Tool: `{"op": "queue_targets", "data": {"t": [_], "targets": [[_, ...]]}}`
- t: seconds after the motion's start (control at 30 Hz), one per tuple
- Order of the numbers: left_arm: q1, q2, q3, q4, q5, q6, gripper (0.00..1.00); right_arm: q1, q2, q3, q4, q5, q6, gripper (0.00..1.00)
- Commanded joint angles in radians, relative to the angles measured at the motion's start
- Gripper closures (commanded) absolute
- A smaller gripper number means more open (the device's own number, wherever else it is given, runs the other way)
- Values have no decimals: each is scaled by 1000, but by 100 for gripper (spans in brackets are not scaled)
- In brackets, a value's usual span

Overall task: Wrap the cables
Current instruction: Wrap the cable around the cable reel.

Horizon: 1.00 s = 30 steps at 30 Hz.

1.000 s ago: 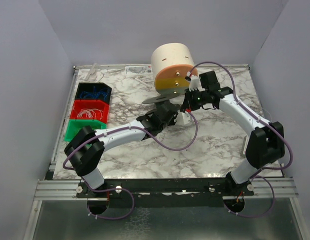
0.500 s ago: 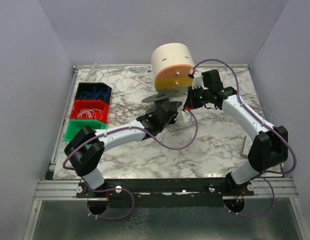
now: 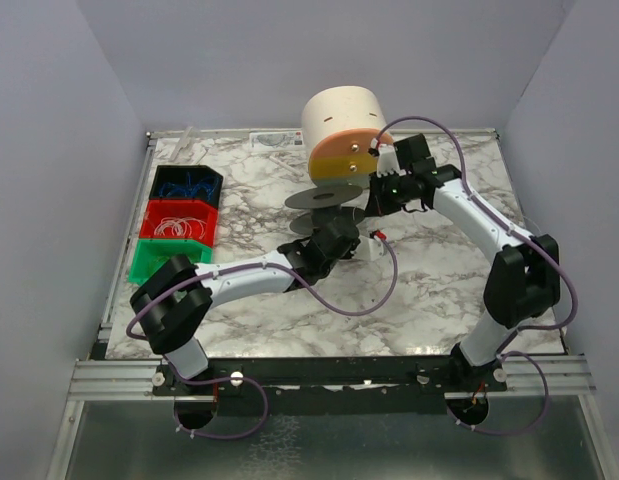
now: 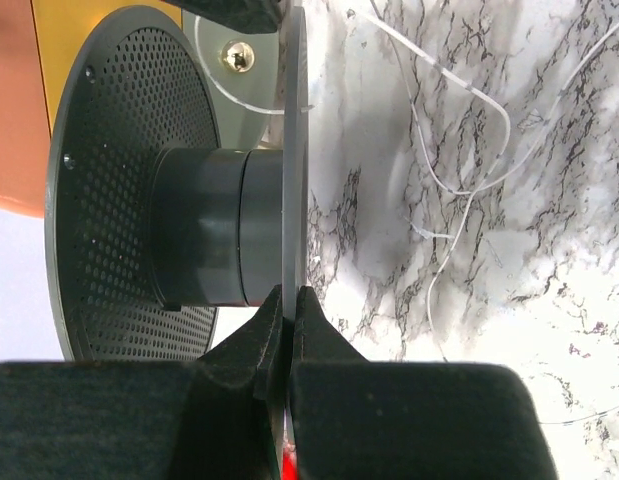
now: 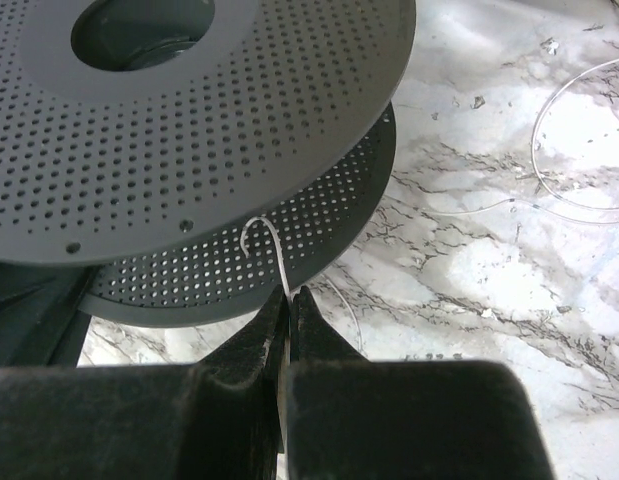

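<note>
A dark grey perforated spool (image 3: 326, 197) hangs over the table's middle, below a cream drum. My left gripper (image 3: 341, 233) is shut on the rim of one spool flange (image 4: 291, 180); the hub (image 4: 204, 225) lies left of that flange in the left wrist view. My right gripper (image 3: 375, 193) is just right of the spool, shut on a thin whitish cable (image 5: 266, 238). The cable's hooked end rises from the fingertips against the lower flange (image 5: 289, 225). More cables (image 4: 459, 190) lie loose on the marble, and a loop of cable (image 5: 579, 150) lies at the right.
A cream drum with an orange face (image 3: 341, 130) stands at the back, close behind the spool. Black (image 3: 186, 183), red (image 3: 177, 220) and green (image 3: 154, 258) bins line the left edge. A small white camera mount sits on my left gripper.
The right gripper has moved back and left, closer to the spool, still holding the cable. The left gripper barely moved, and the spool went from tilted to level.
</note>
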Motion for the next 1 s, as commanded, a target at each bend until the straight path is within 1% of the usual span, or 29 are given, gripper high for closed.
{"op": "queue_targets", "data": {"t": [0.0, 0.13, 0.3, 0.63, 0.9, 0.97], "targets": [[-20, -45, -9, 96, -86, 63, 100, 1, 33, 50, -66, -17, -23, 100], [-26, -44, -15, 109, -98, 71, 100, 2, 26, 38, -69, -17, -23, 100], [-24, -46, 4, 76, -70, 32, 100, 2, 21, 33, -97, -12, -85, 100], [-24, -23, 29, 50, -58, 21, 100, 11, 59, 60, -153, -30, -130, 100], [-24, -17, 48, 18, -32, 1, 100, 59, 56, 61, -111, -20, -139, 100], [-24, -18, 52, 12, -28, -1, 100, 61, 44, 65, -93, -10, -134, 97]]}}
